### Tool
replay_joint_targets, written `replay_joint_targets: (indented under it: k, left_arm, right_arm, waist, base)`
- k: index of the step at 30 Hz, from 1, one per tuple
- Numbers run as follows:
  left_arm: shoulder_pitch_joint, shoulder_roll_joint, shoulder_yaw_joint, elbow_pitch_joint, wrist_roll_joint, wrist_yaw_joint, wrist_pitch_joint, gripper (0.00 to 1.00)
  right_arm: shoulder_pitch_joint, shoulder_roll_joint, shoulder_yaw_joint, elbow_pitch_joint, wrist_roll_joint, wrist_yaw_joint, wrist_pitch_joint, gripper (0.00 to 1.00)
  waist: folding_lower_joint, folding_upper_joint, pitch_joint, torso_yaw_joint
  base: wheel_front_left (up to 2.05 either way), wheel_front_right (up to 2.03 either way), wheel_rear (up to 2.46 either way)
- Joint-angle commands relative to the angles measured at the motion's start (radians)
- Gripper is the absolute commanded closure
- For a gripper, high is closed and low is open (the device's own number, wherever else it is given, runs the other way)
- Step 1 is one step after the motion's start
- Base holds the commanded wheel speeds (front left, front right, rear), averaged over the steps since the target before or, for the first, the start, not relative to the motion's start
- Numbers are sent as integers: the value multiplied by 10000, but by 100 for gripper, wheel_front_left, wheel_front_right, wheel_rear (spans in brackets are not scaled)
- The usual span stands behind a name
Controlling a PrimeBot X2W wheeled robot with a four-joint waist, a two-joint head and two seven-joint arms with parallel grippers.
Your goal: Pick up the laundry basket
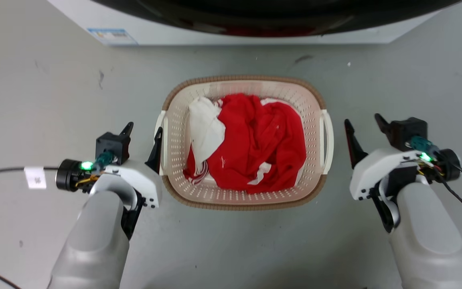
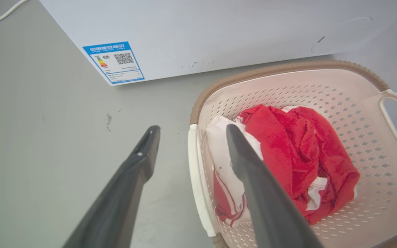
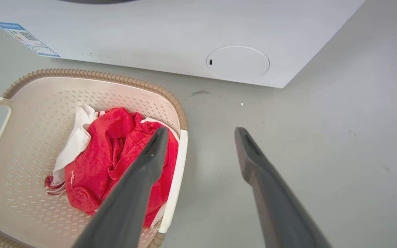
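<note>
Two grippers [image 1: 144, 127] [image 1: 361, 118] (both spread) beside laundry basket [image 1: 243, 78].

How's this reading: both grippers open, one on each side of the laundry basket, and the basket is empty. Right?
Not quite. The laundry basket is not empty: the head view shows red and white clothes lying in it. The rest holds: the left gripper and the right gripper are open, one on each side of the basket.
</note>
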Motion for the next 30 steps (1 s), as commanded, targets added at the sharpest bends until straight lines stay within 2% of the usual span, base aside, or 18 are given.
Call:
replay_joint_targets:
  k: [1,7,16,30]
  left_arm:
    - [-391,63,-126,414,-77,-21,-22,0]
    - [-1566,119,-1263,1943,-537,-34,112,0]
    - [-2776,294,-2697,3250,-1498,-38,519,0]
    - [-3606,786,-5191,3088,-3564,-38,1686,0]
  right_arm:
    - [-345,13,114,307,118,-3,107,0]
    - [-1285,10,558,1651,449,-3,601,0]
    - [-2488,12,819,3325,853,-3,1398,0]
    - [-3779,10,1360,4936,1009,-3,2104,0]
  waist:
    - [-2,0,465,74]
    - [-2,0,1064,181]
    - [-2,0,1630,315]
    - [-2,0,2246,338]
  base:
    - [0,0,0]
    - [0,0,0]
    - [0,0,0]
    - [0,0,0]
